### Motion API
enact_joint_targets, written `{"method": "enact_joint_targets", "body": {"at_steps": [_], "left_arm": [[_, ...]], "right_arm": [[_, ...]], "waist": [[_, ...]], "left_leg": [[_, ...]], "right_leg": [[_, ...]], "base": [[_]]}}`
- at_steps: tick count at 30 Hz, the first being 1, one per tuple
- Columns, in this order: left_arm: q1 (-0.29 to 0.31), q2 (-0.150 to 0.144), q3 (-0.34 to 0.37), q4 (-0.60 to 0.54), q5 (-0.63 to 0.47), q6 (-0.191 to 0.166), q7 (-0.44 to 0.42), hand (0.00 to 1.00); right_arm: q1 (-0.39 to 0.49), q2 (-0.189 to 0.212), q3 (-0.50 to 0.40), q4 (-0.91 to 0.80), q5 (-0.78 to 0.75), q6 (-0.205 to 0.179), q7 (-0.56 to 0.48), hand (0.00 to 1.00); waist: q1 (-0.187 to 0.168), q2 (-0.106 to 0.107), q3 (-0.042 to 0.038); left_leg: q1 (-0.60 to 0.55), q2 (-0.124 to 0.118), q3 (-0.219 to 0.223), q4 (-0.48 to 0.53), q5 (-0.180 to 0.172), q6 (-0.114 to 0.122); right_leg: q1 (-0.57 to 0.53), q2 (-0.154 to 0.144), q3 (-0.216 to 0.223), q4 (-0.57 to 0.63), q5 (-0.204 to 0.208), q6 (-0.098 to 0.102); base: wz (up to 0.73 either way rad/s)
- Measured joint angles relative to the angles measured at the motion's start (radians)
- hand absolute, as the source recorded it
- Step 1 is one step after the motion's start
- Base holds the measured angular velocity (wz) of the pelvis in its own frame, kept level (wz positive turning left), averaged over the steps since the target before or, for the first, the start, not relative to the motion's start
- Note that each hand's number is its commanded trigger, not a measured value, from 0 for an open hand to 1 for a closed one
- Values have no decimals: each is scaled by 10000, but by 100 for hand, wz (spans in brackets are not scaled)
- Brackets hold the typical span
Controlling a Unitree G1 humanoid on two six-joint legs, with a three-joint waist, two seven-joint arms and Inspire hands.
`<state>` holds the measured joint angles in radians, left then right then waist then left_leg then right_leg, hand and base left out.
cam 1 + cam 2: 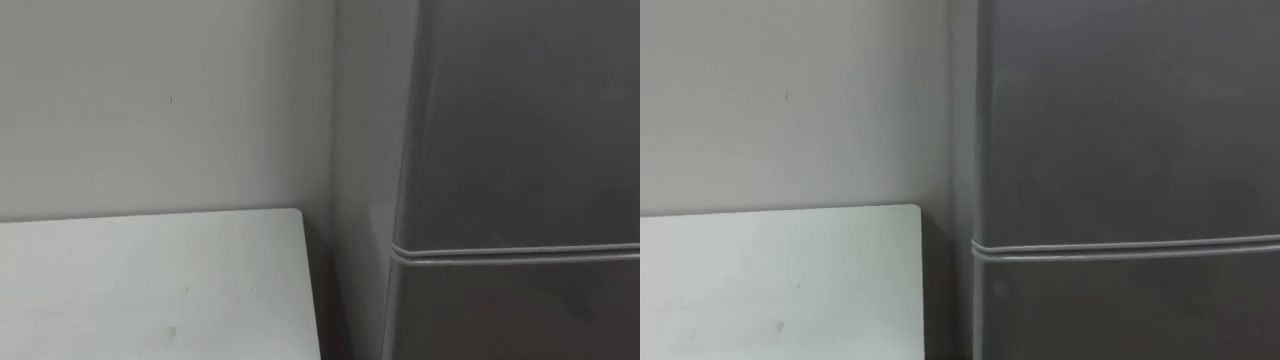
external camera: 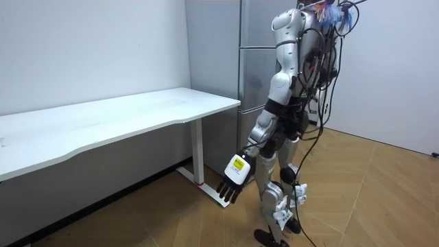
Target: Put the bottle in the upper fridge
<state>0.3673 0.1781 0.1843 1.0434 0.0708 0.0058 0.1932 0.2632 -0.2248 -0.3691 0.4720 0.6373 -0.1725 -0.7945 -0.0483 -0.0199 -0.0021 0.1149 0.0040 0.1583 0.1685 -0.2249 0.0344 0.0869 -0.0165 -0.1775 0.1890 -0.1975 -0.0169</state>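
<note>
Grey fridge with smooth, metal-looking doors and a faint satin sheen. Beside it, a white worktop, smooth and matt. The wall is matt painted plaster. The floor is light wood parquet, slightly glossy.

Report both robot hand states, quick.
Left robot hand: open, empty, hanging at its side.
Right robot hand: cannot be told.

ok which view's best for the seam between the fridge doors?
Right eye view: the seam runs wide across the fridge front, both doors shut. Left eye view shows a shorter stretch, at right. In the room view the robot hides part of it.
</note>
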Motion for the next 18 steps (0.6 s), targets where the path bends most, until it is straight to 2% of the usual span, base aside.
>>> {"method": "enact_joint_targets", "body": {"at_steps": [6,12,13,18], "left_arm": [[-42,-76,-162,102,-19,-74,11,0],[-38,-125,-125,64,-2,-78,16,0],[-16,-124,-117,64,7,-94,16,0],[-15,-151,-152,152,38,-118,8,0]], "right_arm": [[5,233,946,2066,-207,4,567,0],[272,327,1054,2771,-993,210,988,0],[349,326,1140,3044,-1338,205,1214,0],[289,331,1618,4433,-2212,226,2453,0]], "waist": [[13,43,26],[21,125,-3],[11,172,21],[42,161,31]], "left_leg": [[2,-9,63,-7,-10,-5],[30,-15,69,-32,-18,-4],[55,-11,64,-28,-19,-5],[181,-5,28,-50,-31,-22]], "right_leg": [[-10,13,117,13,-5,7],[-10,14,126,-1,-16,19],[4,15,120,-13,-16,18],[170,11,72,-41,-36,12]], "base": [[-1],[0],[0],[2]]}}
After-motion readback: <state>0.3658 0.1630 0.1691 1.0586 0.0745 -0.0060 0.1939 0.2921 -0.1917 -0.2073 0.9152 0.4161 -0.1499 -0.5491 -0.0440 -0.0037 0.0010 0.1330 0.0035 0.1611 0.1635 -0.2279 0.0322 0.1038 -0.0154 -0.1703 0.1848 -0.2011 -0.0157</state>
